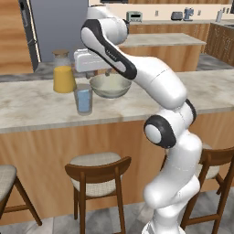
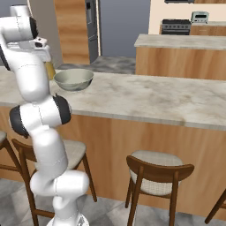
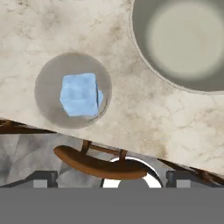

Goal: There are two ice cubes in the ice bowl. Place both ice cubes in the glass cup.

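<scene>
So the glass cup (image 1: 83, 99) is a plain straight-sided tumbler, see-through grey, sitting on the marbled beige stone counter (image 1: 32, 107) close to its front edge. From the hand view you look straight down into the cup (image 3: 73, 90), and both ice cubes (image 3: 79, 94) are in there: pale blue, kinda frosty looking, one big square face on top and a corner of the second poking out beside it.

The ice bowl (image 1: 110, 86) is just beside the cup, not touching. It's wide and rounded, matte grey-green, smooth inside, and I see no ice in it (image 3: 186, 41). Same bowl shows up on the counter in the right base view (image 2: 73, 79).

Behind the cup there's a lidded jar of orange juice (image 1: 63, 73).

The gripper (image 3: 111, 177) hangs above the counter edge with its two dark fingertips (image 3: 43, 178) spread wide apart, nothing between them. Below it there's a wooden stool (image 3: 99, 165) with a curved brown backrest.
</scene>
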You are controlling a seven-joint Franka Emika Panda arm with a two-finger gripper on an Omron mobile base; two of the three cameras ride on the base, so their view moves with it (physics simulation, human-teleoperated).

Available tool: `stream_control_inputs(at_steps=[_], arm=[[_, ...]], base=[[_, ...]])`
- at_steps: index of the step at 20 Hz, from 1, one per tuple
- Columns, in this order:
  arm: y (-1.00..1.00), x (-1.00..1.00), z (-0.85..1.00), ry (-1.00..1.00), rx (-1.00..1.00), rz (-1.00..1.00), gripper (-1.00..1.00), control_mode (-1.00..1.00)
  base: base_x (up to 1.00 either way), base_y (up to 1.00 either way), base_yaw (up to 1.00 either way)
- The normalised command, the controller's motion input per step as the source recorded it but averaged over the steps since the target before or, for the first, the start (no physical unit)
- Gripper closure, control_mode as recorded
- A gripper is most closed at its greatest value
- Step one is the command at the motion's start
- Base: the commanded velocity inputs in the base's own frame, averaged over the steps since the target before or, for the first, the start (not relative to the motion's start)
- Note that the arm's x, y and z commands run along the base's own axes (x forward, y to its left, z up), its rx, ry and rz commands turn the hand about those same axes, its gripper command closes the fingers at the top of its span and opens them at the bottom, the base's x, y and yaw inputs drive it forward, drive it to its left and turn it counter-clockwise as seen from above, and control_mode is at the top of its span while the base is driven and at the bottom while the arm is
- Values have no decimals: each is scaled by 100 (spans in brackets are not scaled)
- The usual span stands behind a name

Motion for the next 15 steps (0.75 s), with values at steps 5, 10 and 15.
stream_control_inputs(at_steps=[5,10,15], arm=[[-95,-100,-1,-7,11,1,-100,-100],[-100,-100,-40,-3,14,4,-100,-100],[-100,-100,-72,-2,11,4,-100,-100]], base=[[0,0,0],[0,0,0],[0,0,0]])
